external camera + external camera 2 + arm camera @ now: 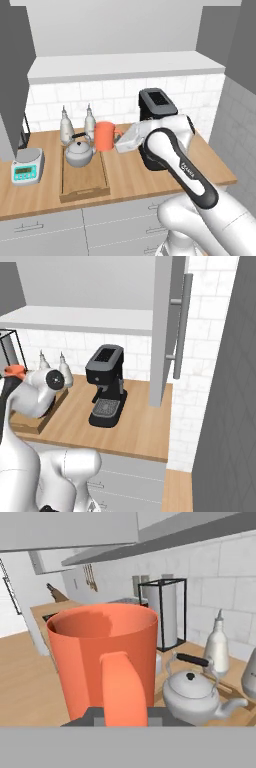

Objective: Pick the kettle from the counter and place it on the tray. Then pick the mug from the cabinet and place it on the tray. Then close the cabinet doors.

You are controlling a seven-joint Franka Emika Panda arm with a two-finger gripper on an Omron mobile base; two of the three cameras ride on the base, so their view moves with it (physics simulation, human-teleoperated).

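The orange-red mug is upright over the far right end of the wooden tray, close beside the kettle. My gripper is shut on its loop handle from the right. In the hand view the mug is large and near, with its handle between my gripper's tips. Whether its base touches the tray is hidden. The silver kettle stands on the tray's far end. The cabinet above is open, its doors swung out to both sides over the counter.
A black coffee machine stands right of the mug, partly behind my arm. Two slim bottles stand against the tiled wall behind the tray. A small grey scale sits at the left. A black wire holder stands at the far left, behind the scale.
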